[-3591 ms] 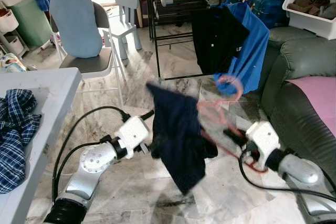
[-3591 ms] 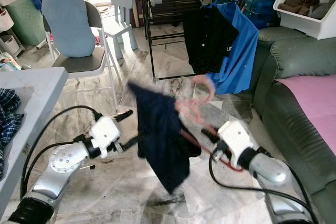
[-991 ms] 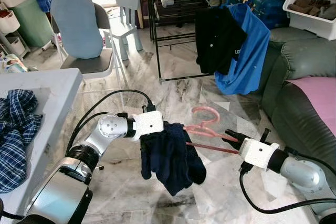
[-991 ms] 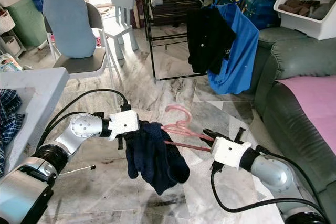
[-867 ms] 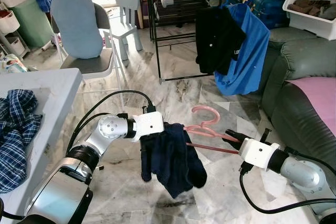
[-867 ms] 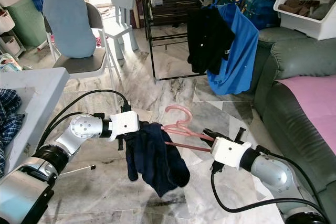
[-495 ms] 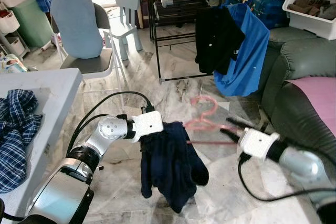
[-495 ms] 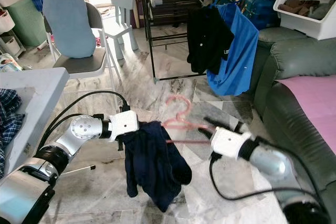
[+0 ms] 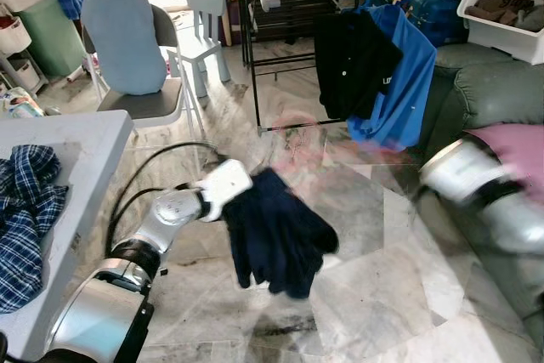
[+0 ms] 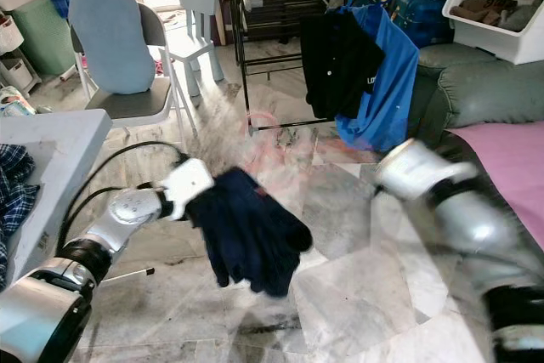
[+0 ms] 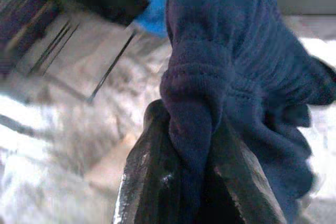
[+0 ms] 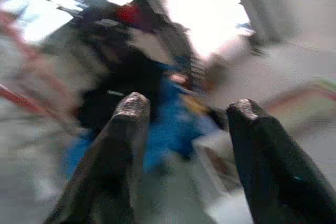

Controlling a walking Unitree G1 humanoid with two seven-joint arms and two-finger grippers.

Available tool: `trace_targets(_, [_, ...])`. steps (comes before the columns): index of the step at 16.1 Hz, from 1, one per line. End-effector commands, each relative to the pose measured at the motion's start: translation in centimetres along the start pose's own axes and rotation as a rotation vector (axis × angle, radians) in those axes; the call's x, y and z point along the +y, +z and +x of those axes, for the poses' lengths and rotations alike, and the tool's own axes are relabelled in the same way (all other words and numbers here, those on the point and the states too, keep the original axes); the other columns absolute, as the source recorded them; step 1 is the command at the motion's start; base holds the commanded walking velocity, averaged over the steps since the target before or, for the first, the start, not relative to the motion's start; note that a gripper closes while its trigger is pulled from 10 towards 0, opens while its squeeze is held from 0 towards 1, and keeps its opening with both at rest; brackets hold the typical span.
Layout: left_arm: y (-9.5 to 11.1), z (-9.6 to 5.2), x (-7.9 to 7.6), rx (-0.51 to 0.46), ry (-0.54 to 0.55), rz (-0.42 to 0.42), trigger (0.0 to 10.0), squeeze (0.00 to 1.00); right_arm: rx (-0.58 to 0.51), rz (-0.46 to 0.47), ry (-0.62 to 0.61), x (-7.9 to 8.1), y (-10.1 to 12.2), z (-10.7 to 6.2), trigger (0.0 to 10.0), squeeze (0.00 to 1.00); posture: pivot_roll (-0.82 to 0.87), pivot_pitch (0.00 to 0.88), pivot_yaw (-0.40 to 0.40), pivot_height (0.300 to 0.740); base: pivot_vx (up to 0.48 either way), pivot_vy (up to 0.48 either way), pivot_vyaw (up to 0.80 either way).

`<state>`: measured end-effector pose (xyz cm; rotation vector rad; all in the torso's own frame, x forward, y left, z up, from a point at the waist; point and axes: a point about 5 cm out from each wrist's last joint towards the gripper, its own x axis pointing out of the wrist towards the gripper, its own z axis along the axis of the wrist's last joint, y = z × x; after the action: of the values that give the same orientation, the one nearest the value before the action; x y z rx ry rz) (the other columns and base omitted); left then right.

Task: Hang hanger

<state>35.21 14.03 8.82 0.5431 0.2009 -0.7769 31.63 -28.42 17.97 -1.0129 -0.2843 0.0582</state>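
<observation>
At the far left a grey table [image 9: 85,138] holds a crumpled blue plaid shirt [image 9: 25,210]. Behind it stands a folding chair [image 9: 136,48] with a pale blue cushion on its back. The left gripper [image 11: 184,182] reaches out over the marble floor [image 9: 382,295], its two black fingers [image 11: 142,182] pinched tight on a fold of a dark navy garment [image 9: 276,240]. The garment is thick and ribbed where it is gripped; it hangs in a bunched, lumpy mass below the gripper, clear of the floor. Just beyond it, toward the drying rack [image 9: 289,6], the pink hanger [image 9: 297,138] shows as a faint, motion-smeared loop with a thin streak running rightward toward the right arm; its exact shape cannot be made out. A black shirt [image 9: 353,61] and a bright blue shirt [image 9: 404,82] hang from the rack. The right gripper [image 12: 184,140] appears blurred in the wrist view, fingers [image 12: 115,156] spread apart with nothing seen between them. A green sofa [image 9: 484,91] sits at the right.
</observation>
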Motion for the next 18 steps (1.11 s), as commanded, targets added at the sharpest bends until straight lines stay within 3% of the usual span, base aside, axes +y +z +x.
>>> trace_targets(1, [0.4, -0.2, 1.1, -0.018, 0.071, -0.049, 0.0, 0.00, 0.006, 0.004, -0.066, -0.2, 0.2, 0.2, 10.0, 1.00, -0.17, 0.000, 0.054, 0.740, 0.000, 0.000, 0.00])
trace_targets(4, [0.6, 0.0, 1.2, -0.034, 0.101, -0.104, 0.0, 0.00, 0.065, 0.086, -0.180, 0.1, -0.1, -0.1, 10.0, 1.00, -0.17, 0.000, 0.053, 0.740, 0.000, 0.000, 0.00])
trace_targets(6, [2.4, 0.4, 1.5, -0.144, 0.087, -0.140, 0.0, 0.00, 0.167, 0.331, -0.183, 2.8, -0.6, -0.3, 10.0, 1.00, -0.17, 0.000, 0.053, 0.740, 0.000, 0.000, 0.00])
trace_targets(7, [4.2, 0.6, 1.2, -0.258, 0.012, -0.136, 0.0, 0.00, 0.220, 0.473, -0.115, 5.3, -0.5, -0.5, 10.0, 1.00, -0.17, 0.000, 0.053, 0.740, 0.000, 0.000, 0.00])
trace_targets(8, [5.0, 0.7, 1.1, -0.301, -0.022, -0.122, 0.0, 0.00, 0.228, 0.528, -0.092, 6.2, -0.2, -0.5, 10.0, 1.00, -0.17, 0.000, 0.053, 0.740, 0.000, 0.000, 0.00])
trace_targets(11, [7.6, 0.7, 0.7, -0.421, -0.103, -0.026, 0.0, 0.00, 0.254, 0.642, 0.059, 9.5, 0.9, -0.2, 10.0, 1.00, -0.15, 0.000, 0.054, 0.740, 0.000, 0.000, 0.00])
trace_targets(13, [8.6, 0.4, 0.1, -0.469, -0.208, 0.016, 0.0, 0.00, 0.252, 0.696, 0.159, 10.7, 1.6, -0.1, 10.0, 1.00, -0.15, 0.000, 0.053, 0.740, 0.000, 0.000, 0.00])
trace_targets(15, [9.3, 0.3, -1.0, -0.491, -0.313, 0.075, 0.0, 0.00, 0.270, 0.723, 0.233, 11.6, 1.6, -0.4, 10.0, 0.75, -0.14, 0.000, 0.053, 0.740, 0.000, 0.000, 0.00])
trace_targets(16, [9.9, 0.3, -1.5, -0.512, -0.343, 0.106, 0.0, 0.00, 0.286, 0.741, 0.274, 12.1, 1.5, -0.7, 10.0, 0.32, -0.14, 0.000, 0.055, 0.740, 0.000, 0.000, 0.00])
trace_targets(18, [10.5, 0.2, -1.7, -0.538, -0.365, 0.126, 0.0, 0.00, 0.292, 0.750, 0.303, 12.5, 1.6, -1.0, 10.0, 0.18, -0.15, 0.000, 0.056, 0.740, 0.000, 0.000, 0.00])
